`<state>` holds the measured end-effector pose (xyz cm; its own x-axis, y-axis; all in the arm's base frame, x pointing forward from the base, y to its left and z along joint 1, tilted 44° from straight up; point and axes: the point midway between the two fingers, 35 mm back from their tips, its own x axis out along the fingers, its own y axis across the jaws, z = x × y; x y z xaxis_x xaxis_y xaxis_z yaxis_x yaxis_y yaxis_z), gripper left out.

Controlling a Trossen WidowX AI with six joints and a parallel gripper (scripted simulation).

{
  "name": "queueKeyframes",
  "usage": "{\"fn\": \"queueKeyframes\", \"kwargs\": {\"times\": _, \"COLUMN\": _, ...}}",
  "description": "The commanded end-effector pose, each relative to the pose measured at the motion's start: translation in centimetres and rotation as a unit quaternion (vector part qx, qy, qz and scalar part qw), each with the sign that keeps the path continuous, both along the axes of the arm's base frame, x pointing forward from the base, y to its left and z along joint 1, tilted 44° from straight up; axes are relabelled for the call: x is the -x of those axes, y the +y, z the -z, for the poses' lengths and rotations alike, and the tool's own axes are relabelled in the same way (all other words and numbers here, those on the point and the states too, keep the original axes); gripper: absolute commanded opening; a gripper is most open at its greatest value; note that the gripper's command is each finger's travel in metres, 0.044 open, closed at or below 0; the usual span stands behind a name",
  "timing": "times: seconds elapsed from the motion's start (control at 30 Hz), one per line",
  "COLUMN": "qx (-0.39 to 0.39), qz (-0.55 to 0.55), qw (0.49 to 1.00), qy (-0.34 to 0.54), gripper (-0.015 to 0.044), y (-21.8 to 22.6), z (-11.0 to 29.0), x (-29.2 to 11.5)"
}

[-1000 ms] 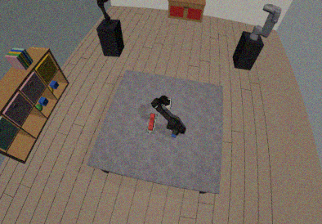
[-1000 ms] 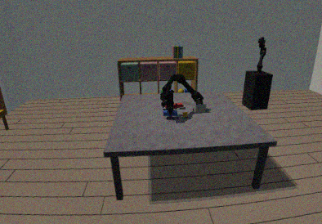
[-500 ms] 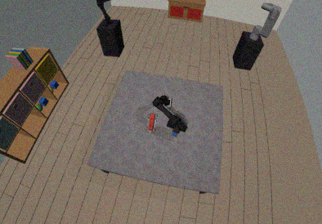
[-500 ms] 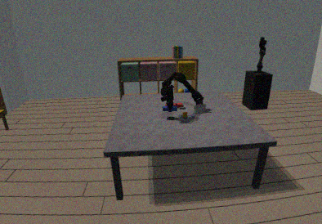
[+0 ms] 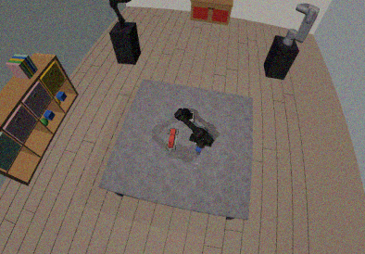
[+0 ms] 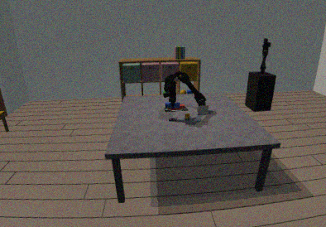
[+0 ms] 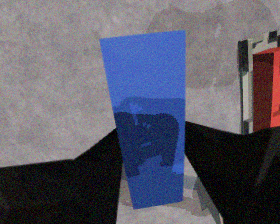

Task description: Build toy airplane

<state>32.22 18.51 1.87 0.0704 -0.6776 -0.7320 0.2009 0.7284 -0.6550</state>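
My gripper (image 5: 199, 147) (image 6: 202, 108) (image 7: 147, 127) is shut on the blue wing (image 5: 198, 150) (image 7: 143, 85), a flat blue slab that stands up between the dark fingers in the wrist view, low over the grey table (image 5: 139, 174) (image 6: 145, 135). The red fuselage (image 5: 171, 138) (image 7: 270, 85) lies in the jig (image 7: 245, 75) just beside the gripper; its top sockets show in the wrist view. A small yellow piece (image 6: 187, 116), likely the tail fin, lies on the table near the gripper.
A wooden shelf (image 5: 32, 119) (image 6: 159, 74) stands beside the table. Two black pedestals (image 5: 125, 42) (image 5: 280, 56) carry other arms. A small red-doored cabinet (image 5: 211, 8) stands at the wall.
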Motion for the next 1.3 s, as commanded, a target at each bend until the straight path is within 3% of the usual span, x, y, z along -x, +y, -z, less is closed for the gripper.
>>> {"fn": "queueKeyframes", "kwargs": {"times": 0.0, "qx": 0.0, "qz": 0.002, "qw": 1.0, "qy": 0.0, "gripper": 0.0, "y": 0.3, "z": -0.5, "x": 0.2}}
{"fn": "queueKeyframes", "kwargs": {"times": 1.27, "qx": -0.025, "qz": 0.189, "qw": 0.967, "qy": -0.17, "gripper": 0.0, "y": -8.9, "z": -8.4, "x": 1.3}}
